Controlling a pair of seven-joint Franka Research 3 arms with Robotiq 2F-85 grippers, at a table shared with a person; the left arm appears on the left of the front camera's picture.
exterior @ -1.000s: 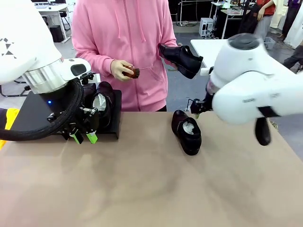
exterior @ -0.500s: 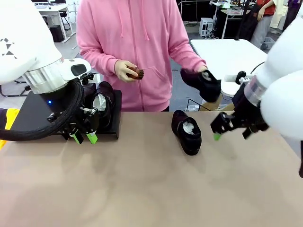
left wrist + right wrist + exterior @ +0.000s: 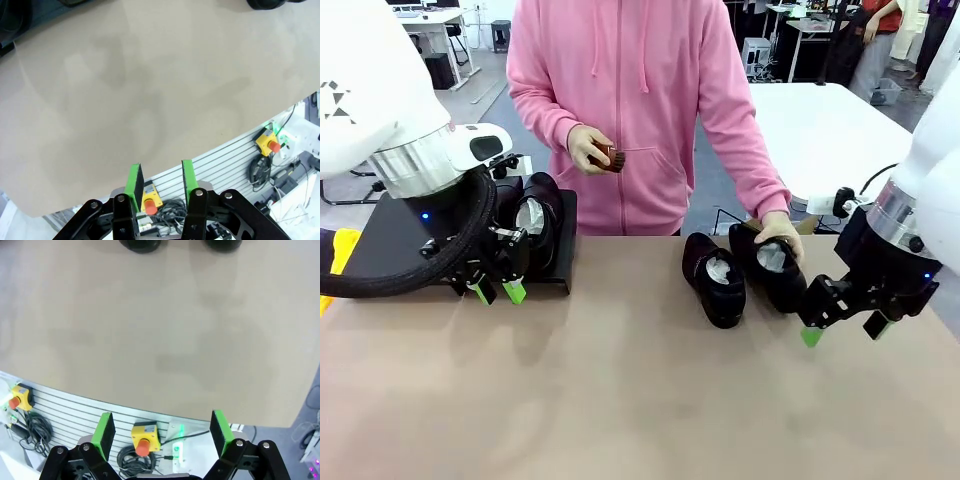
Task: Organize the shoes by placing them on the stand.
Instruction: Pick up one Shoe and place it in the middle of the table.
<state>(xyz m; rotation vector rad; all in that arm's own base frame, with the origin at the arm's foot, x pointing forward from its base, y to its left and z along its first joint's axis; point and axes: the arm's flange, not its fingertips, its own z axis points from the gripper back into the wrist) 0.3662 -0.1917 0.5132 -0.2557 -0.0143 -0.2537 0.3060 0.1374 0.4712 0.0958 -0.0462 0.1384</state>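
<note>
Two glossy black shoes lie side by side on the tan table (image 3: pixel 620 400), right of centre. The inner shoe (image 3: pixel 716 280) points its toe away from the robot and shows white paper in its opening. The outer shoe (image 3: pixel 772 272) lies just beside it, under the person's hand (image 3: pixel 780 230), which rests by its opening. A third shoe (image 3: pixel 535 222), also stuffed with white paper, sits at the right end of the matte-black stand (image 3: pixel 395 235) at the table's left. The left arm hides part of this area, so the number of shoes there cannot be told. The left gripper (image 3: pixel 497 292) hangs just in front of the stand's near edge, fingers pointing down. In the left wrist view its green pads (image 3: pixel 134 182) stand moderately apart with nothing between them, above bare tabletop. The right gripper (image 3: pixel 843 331) hovers well above the table just right of the outer shoe, apart from it. In the right wrist view its fingers (image 3: pixel 105 432) are spread wide and empty. The person, in a pink hooded top (image 3: pixel 640 90), stands at the far side. The person's other hand (image 3: pixel 585 148) holds a small brown brush (image 3: pixel 608 156).
</note>
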